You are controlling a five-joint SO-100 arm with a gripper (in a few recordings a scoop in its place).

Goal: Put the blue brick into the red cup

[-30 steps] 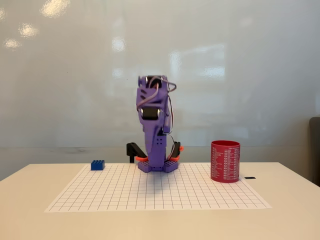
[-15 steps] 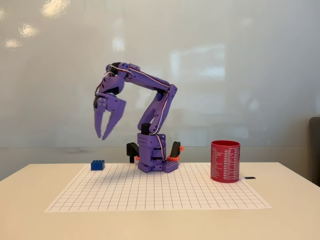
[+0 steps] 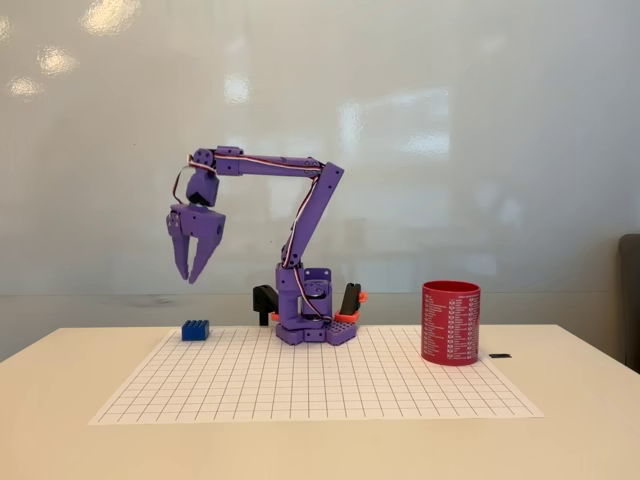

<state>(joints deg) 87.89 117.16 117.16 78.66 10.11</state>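
Further left now, the gripper point(image 3: 187, 277) hangs above the blue brick point(image 3: 195, 330), fingers slightly apart; the red cup point(image 3: 450, 322) stands well right, its inside hidden.

Purple arm's end effector point(image 3: 188, 277), fingers nearly closed, above blue brick point(image 3: 195, 330); red cup point(image 3: 450, 322) far right.

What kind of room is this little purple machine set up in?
Probably a lab or office test bench, not a home: a plain white table carries a printed grid sheet for placing things, a glossy whiteboard-like wall stands behind, and the only props are a blue brick and a red cup.
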